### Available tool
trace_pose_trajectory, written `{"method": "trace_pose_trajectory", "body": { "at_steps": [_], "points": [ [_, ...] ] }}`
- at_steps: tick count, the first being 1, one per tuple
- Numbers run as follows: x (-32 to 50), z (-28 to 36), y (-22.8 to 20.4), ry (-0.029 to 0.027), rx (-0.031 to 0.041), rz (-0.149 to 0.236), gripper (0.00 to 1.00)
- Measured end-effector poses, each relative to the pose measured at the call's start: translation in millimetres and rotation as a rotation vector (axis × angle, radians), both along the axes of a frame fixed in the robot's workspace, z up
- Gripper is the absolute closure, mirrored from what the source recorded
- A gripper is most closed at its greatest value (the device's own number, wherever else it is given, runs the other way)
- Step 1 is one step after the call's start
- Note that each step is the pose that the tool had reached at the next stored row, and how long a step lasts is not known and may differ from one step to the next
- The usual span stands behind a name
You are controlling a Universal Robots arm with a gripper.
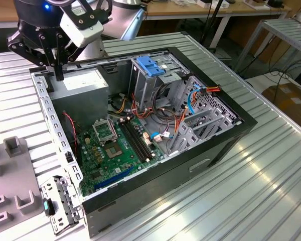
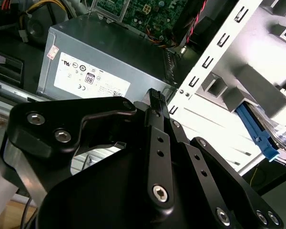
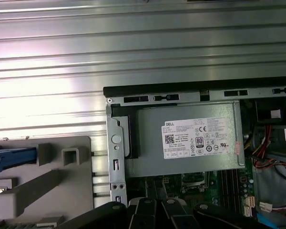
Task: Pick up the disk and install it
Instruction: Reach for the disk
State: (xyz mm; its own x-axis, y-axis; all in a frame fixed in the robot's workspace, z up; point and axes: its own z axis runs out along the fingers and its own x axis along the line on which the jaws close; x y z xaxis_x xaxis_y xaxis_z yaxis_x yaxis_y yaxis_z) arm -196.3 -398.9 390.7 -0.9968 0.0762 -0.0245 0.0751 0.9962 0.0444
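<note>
Gripper [image 1: 57,74] [image 2: 155,95] hung over the back corner of the open computer case [image 1: 190,168], its fingertips just above the case rim. Beneath it sat the grey power supply [image 1: 85,83] [image 2: 109,62] [image 3: 190,138].

In the second wrist view I read the fingers as pressed together, with nothing between them.

Disk [image 3: 10,158] [image 2: 257,134]: not in the case. In both wrist views I could make out one of its blue rails. It lay in the grey holder [image 3: 47,183] [image 1: 15,173] on the ribbed metal desk [image 1: 271,191], beyond the case wall from the gripper and clear of the fingers.

Inside the case, farther from the gripper than the power supply, I noted:
- the green motherboard [image 1: 110,150]
- the metal drive cage [image 1: 143,88], which carried a blue latch piece [image 1: 151,65] on top

Loose orange and blue cables [image 1: 188,103] ran past the cage.
</note>
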Motion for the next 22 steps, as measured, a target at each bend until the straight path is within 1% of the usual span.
{"method": "trace_pose_trajectory", "body": {
  "at_steps": [4, 7, 16, 22],
  "points": [
    [-5.4, -0.3, 0.0, 0.0, 0.0, 0.0, 0.89],
    [-12.0, -0.8, 0.0, 0.0, 0.0, 0.0, 0.89],
    [-21.1, -1.7, 0.0, 0.0001, 0.0, 0.0, 0.89],
    [-29.5, -2.3, 0.0, 0.0001, 0.0, 0.0, 0.89]
  ]
}}
